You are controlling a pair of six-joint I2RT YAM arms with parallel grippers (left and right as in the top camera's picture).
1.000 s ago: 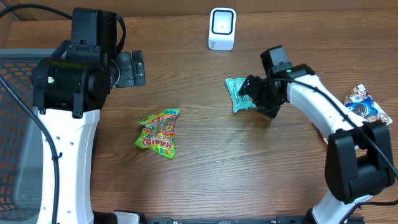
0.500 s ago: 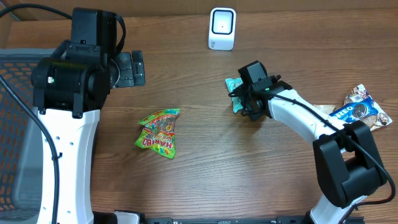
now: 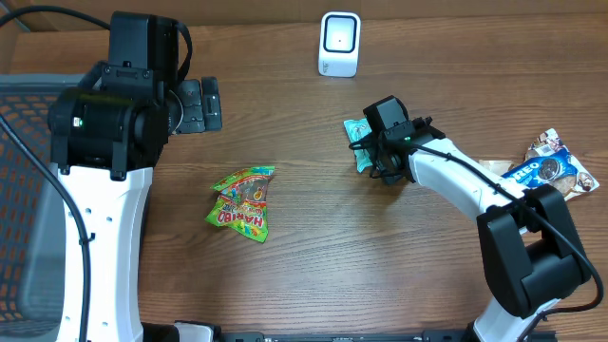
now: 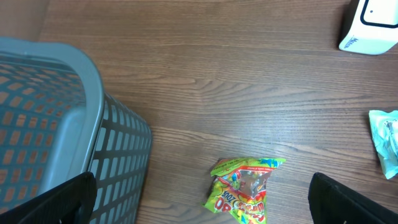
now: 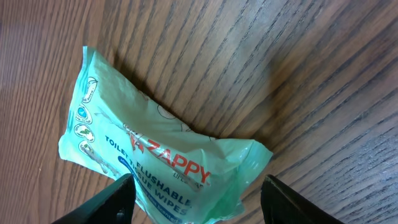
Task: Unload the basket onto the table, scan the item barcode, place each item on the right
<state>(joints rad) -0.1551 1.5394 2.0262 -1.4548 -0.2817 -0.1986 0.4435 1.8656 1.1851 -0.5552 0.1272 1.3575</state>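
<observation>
Green wipes pk (image 5: pixel 163 152) btwn R gripper (image 5: pixel 198 200)

Bright, even overhead light covers the brown wood-grain tabletop (image 3: pixel 313 247); shadows are soft and short. In the right wrist view the crinkled mint-green plastic wipes packet (image 5: pixel 161 155) is sharp, a soft shadow at its right; the black fingers (image 5: pixel 115 202) at the lower edge blur.

1 wipes (image 5: pixel 168 155), 1 gummies (image 3: pixel 242 202), 1 cookies (image 3: pixel 551 169), 1 scanner (image 3: pixel 339 43), 1 basket (image 4: pixel 87 68)
</observation>
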